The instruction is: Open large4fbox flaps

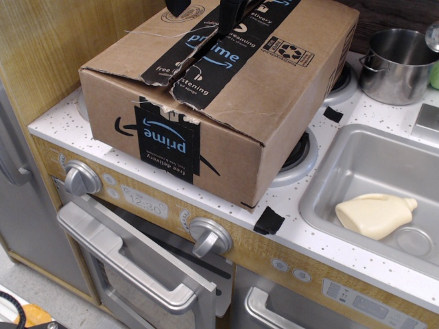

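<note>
The large4fbox (233, 130), brown cardboard with black "prime" tape, sits on the toy stove top (62, 120) and covers most of the burners. Its flaps lie flat and shut: the left flap (140, 51) and the right flap (281, 79) meet at a centre seam. The tape is torn and ragged at the seam's near end (180, 81). My gripper (204, 10) shows only as two dark fingertips at the top edge, spread apart over the far part of the seam. The right fingertip (230, 15) is at the tape; whether it touches the tape is unclear.
A steel pot (398, 65) stands at the back right. A sink (357, 161) to the right holds a cream bottle (376, 214). Oven knobs (210, 236) and a handle (137, 264) are below the front edge. A wooden wall (41, 48) stands to the left.
</note>
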Available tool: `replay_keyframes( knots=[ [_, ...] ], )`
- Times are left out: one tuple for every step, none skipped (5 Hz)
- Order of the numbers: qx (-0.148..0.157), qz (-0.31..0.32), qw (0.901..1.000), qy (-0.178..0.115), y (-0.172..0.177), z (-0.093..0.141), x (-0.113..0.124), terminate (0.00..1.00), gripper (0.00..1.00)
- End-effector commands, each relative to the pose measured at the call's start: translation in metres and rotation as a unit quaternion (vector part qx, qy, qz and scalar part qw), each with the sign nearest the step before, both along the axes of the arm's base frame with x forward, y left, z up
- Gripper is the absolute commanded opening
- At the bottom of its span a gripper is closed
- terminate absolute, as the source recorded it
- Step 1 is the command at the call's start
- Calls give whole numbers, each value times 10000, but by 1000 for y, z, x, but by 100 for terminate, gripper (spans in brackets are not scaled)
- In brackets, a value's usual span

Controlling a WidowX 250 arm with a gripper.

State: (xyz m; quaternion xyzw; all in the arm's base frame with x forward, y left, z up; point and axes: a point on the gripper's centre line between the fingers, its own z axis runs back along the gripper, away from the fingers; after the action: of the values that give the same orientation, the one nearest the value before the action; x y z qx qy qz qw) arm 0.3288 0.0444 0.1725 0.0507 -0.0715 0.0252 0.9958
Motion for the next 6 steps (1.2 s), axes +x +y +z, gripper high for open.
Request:
replay_keyframes(
  knots=[
    [0, 0, 10000, 0, 0, 0, 0, 0, 100],
    [548, -250, 9981, -149, 2, -16, 2, 0, 100],
    [1059, -377, 9935, -175, 4, -25, 1, 0, 100],
    [1471, -452, 9876, -305, 8, -39, -2, 0, 100],
    [1748, -480, 9825, -416, 13, -40, -5, 0, 100],
    [2314, -622, 9697, -477, 23, -41, -9, 0, 100]
  ],
)
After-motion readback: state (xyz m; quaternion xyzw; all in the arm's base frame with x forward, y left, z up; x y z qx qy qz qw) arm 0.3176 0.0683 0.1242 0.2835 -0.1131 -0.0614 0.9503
